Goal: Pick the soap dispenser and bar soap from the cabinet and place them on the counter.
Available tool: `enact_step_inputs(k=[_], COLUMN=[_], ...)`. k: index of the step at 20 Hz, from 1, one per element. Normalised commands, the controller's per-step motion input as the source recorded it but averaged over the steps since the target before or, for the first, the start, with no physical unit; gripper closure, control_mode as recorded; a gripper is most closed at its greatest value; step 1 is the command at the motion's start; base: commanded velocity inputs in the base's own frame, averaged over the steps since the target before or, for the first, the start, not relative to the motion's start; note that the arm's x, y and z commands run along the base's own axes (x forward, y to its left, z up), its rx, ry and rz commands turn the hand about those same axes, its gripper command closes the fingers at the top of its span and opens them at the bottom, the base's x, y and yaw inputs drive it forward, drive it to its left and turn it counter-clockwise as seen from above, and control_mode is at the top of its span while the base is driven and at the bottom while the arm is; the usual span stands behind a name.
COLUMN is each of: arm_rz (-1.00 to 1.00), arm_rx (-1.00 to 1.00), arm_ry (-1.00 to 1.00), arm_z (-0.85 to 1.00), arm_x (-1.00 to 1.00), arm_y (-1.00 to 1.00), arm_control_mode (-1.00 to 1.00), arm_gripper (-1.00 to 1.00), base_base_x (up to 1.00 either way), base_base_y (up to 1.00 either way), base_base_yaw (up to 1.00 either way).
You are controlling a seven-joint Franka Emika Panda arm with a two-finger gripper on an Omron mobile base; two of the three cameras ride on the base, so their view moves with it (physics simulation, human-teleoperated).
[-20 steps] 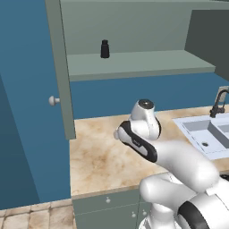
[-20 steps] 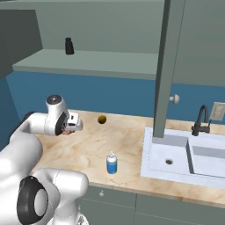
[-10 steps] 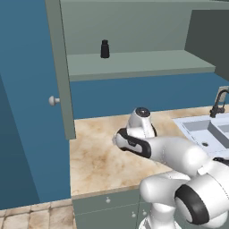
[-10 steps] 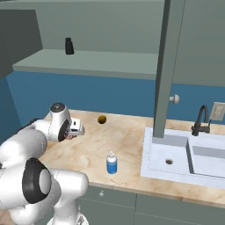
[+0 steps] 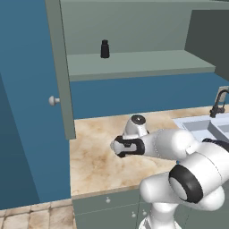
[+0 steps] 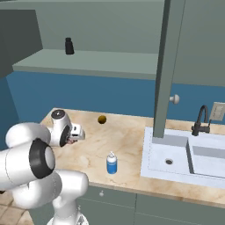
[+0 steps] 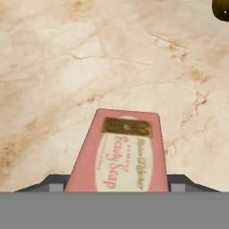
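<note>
Pinkish bar soap (image 7: 118, 152) over open counter (image 7: 67, 58)

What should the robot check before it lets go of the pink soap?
1. Flat pinkish-red bar soap sits between the tool's dark tips: ok.
2. Soap is over the beige marble counter: ok.
3. Soap already touches the counter: cannot tell.
4. Small blue soap dispenser with white pump stands upright on the counter, apart from the tool: ok.
5. Small dark-yellow ball lies apart from the soap: ok.
6. Small black bottle stands on the grey-green cabinet shelf, out of the way: ok.
</note>
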Motion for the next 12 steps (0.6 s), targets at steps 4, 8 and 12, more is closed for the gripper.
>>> enact_step_inputs(k=[4,8,12], arm_rz=[0.0,0.0,0.0], arm_rx=[-0.01,0.0,0.0], arm_ry=[0.0,0.0,0.0], arm_z=[-0.3,-0.32,-0.28], arm_x=[0.07,0.1,0.08], arm_y=[0.0,0.0,0.0], arm_control_mode=[-1.0,-1.0,-1.0], arm_gripper=[1.0,1.0,1.0], base_base_x=[0.0,0.0,0.0], base_base_y=[0.0,0.0,0.0], base_base_yaw=[0.0,0.0,0.0])
